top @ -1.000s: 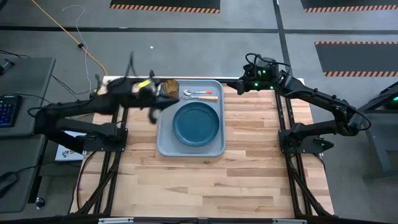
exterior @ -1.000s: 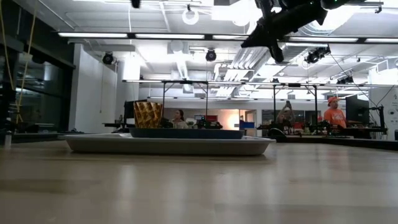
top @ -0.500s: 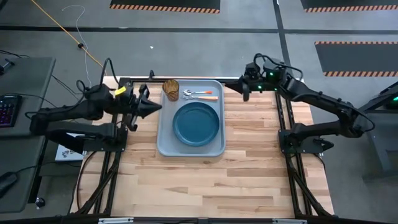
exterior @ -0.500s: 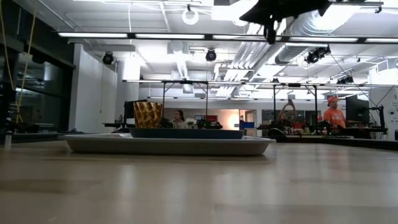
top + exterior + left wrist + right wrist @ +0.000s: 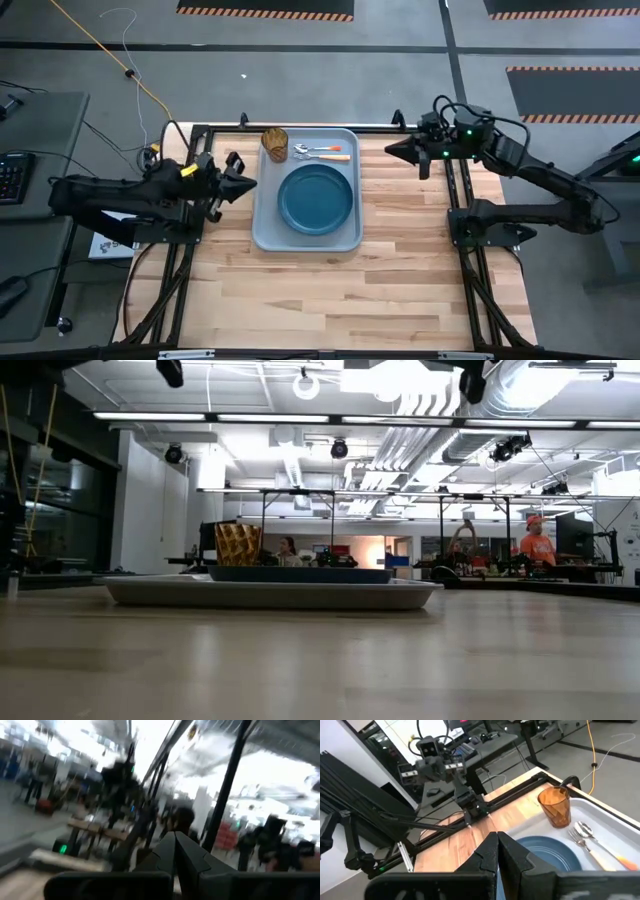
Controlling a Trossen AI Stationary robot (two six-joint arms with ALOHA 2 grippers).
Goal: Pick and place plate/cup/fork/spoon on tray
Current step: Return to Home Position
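On the desk (image 5: 400, 250), the tray (image 5: 268, 235) holds the plate (image 5: 316, 197) in the middle, the cup (image 5: 275, 143) at 11 o'clock, the fork (image 5: 322, 157) and spoon (image 5: 318, 149) at 12, while the closed, empty left end effector (image 5: 248, 183) hangs at 9 and the closed, empty right end effector (image 5: 390, 150) at 2.

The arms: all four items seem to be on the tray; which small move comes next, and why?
Probably retract both arms to rest: plate, cup, fork and spoon lie on the tray; left gripper and right gripper are shut, empty, beside it.

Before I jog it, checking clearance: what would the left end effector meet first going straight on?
Likely nothing nearby: the left end effector points across the tray and plate, seemingly held above them.
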